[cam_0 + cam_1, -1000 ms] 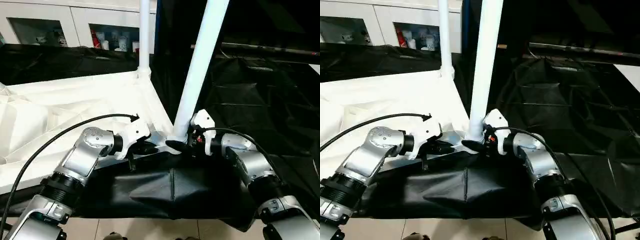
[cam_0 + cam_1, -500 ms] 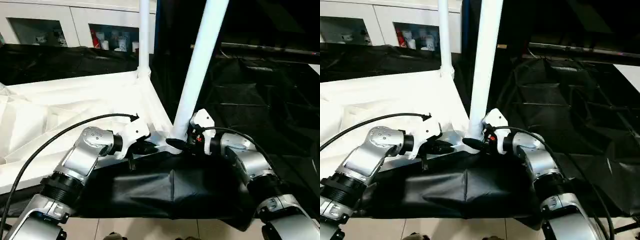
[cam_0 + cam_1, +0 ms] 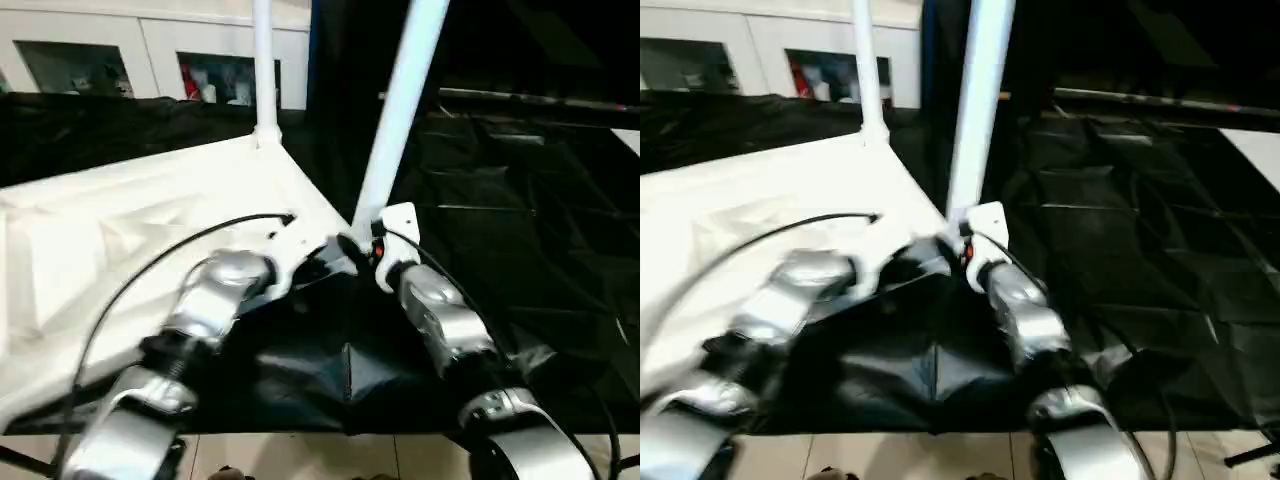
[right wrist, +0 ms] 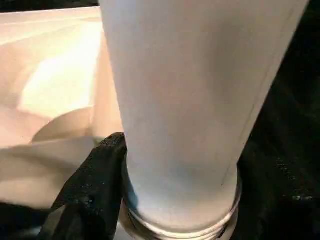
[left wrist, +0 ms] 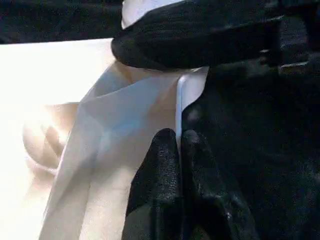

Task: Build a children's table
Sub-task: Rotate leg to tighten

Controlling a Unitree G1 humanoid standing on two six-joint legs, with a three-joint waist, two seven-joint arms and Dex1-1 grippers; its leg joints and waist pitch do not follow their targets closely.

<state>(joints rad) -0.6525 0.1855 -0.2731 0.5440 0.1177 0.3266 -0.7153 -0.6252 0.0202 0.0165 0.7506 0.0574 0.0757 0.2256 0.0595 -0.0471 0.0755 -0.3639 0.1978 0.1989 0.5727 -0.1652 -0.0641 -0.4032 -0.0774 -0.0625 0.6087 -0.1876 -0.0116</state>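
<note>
The right gripper [image 3: 358, 246] sits at the foot of the near table leg [image 3: 398, 110], its black fingers [image 4: 92, 187] closed around the white tube, one finger lying against the tube just above the ring where the leg enters the corner socket. In the right wrist view that leg [image 4: 192, 105] stands upright, close and broad, its lower end seated in the round collar.

The left gripper [image 5: 177, 145] has its two black fingers pressed together, tips pinching the white edge of the tabletop [image 3: 130, 230] right beside that same corner. In the left wrist view the other gripper's dark finger [image 5: 200, 35] crosses just beyond the tips.

The white plastic top lies underside up, its moulded ribs showing, on a surface draped in black sheet [image 3: 500, 210]. The far leg [image 3: 264, 65] stands upright in the back corner socket. Both silver forearms reach in from the near edge, a black cable [image 3: 190, 245] looping over the left one. Behind the table stands a white cabinet [image 3: 150, 50] with glass-fronted shelves.
</note>
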